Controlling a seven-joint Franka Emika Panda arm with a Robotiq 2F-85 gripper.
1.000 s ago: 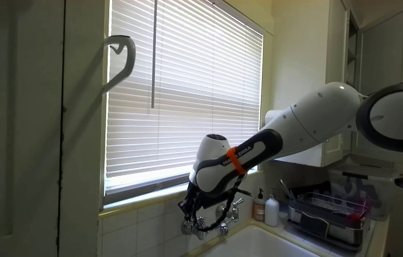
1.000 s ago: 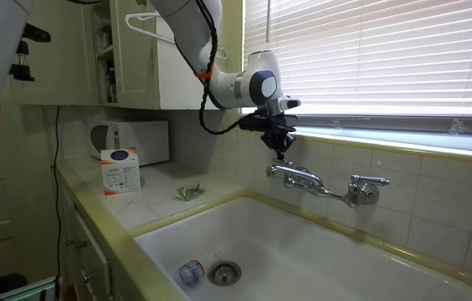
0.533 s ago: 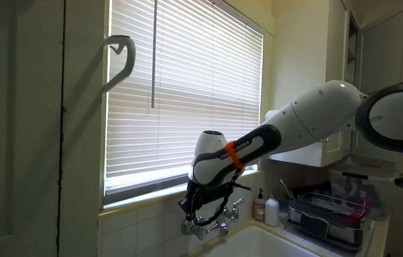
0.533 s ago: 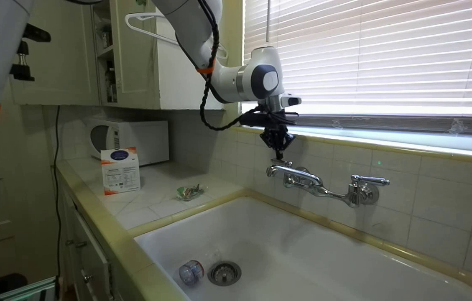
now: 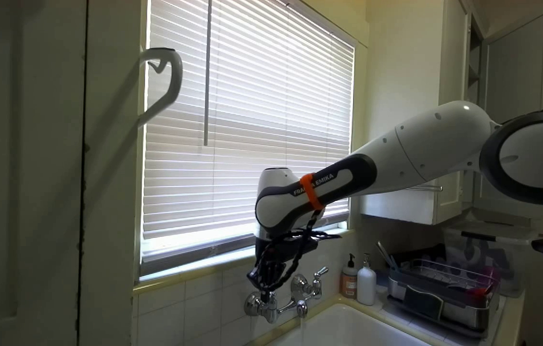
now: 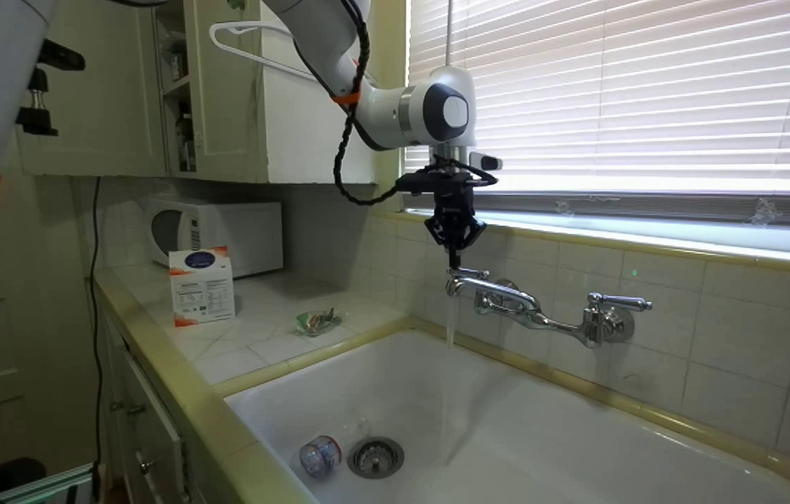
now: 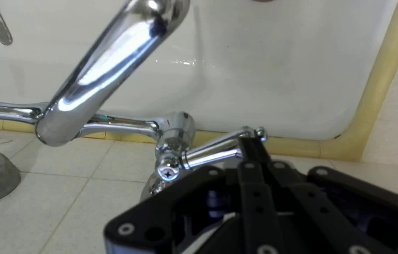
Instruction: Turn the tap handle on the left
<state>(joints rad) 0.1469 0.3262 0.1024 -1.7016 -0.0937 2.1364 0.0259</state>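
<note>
The tap handle is a shiny chrome lever (image 7: 213, 150) with a ball tip; it also shows in an exterior view (image 6: 476, 274). My black gripper (image 7: 254, 139) points down with its fingers together, at the lever's outer end, hiding part of it in the wrist view. It stands over the same handle in both exterior views (image 5: 265, 296) (image 6: 454, 263). I see nothing between the fingers. The chrome spout (image 6: 506, 295) reaches out over the sink, and a thin stream of water (image 6: 451, 320) runs from it. The matching second handle (image 6: 624, 303) is at the tap's other end.
The white sink (image 6: 562, 420) lies below, with a plastic bottle (image 6: 320, 456) near the drain (image 6: 376, 457). The tiled wall and window blinds (image 6: 632, 105) are close behind the arm. Soap bottles (image 5: 366, 283) and a dish rack (image 5: 439, 288) stand beyond the tap.
The arm has risen and its wrist has turned more upright. The gripper tip has shifted a little along the handle, leftward in an exterior view. Water now runs from the spout; earlier none showed.
</note>
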